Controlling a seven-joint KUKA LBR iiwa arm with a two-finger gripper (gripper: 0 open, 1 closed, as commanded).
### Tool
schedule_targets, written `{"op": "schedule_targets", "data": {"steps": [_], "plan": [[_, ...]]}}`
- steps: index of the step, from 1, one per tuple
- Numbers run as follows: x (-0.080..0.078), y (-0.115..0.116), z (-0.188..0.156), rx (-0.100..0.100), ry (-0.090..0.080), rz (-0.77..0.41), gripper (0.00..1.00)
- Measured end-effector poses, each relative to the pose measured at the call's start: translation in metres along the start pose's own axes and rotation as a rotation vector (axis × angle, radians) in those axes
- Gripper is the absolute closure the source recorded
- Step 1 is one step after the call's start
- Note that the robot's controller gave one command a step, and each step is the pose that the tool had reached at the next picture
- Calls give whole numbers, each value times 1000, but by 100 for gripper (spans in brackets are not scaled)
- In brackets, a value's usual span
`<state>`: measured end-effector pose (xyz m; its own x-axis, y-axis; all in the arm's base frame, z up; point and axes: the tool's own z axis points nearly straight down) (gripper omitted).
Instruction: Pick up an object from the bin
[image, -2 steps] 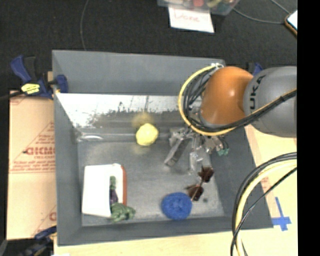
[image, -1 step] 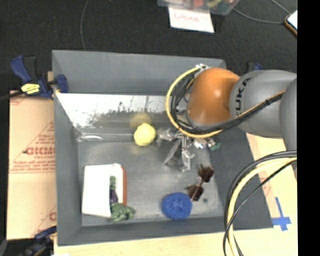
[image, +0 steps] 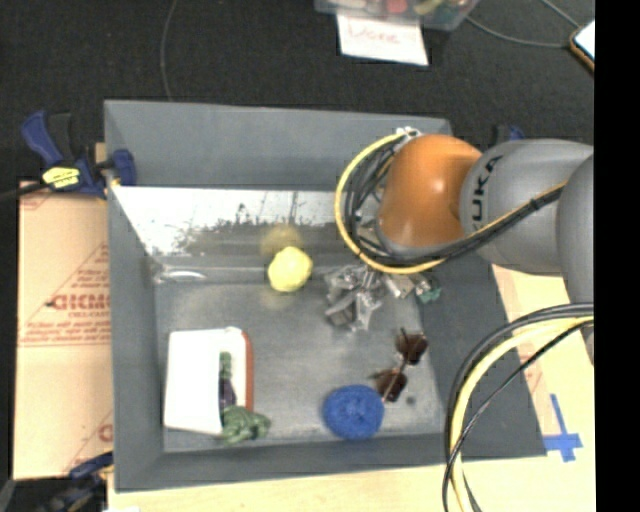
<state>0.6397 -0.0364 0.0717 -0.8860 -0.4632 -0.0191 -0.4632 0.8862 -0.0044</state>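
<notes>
a: how far along is the pick?

b: early, i'd judge. nothing is lifted; everything lies on the floor of the grey metal bin (image: 300, 140). the grasp and the lift are both left to do.

a: what's in it, nearest first?

b: i'll place everything from the pale yellow ball (image: 289, 270). well toward the near rim from it and slightly to the view's left lies a small green lumpy toy (image: 243, 425). it touches the corner of a white flat box with a red edge (image: 195, 380), which sits nearer than the ball and to its left. a blue round fuzzy ball (image: 352, 412) is near the front rim, to the ball's right. further right, and closer to the ball, lies a dark brown crumpled piece (image: 400, 365).

a: and the gripper?

b: the metal gripper (image: 352, 298) is down in the bin just right of the yellow ball, apart from it, under the wrist's orange cover (image: 425, 190). whether it's spread or pressed together i cannot tell, and i see nothing pinched in it.

a: so which thing is it after?

b: can't say. the yellow ball is nearest and sits by the far wall.
</notes>
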Motion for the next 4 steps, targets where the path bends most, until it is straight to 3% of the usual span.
{"op": "schedule_targets", "data": {"steps": [2, 4], "plan": [[3, 0, -20, -4, 10, 25, 100], [-1, -3, -64, 3, -1, 27, 100]]}}
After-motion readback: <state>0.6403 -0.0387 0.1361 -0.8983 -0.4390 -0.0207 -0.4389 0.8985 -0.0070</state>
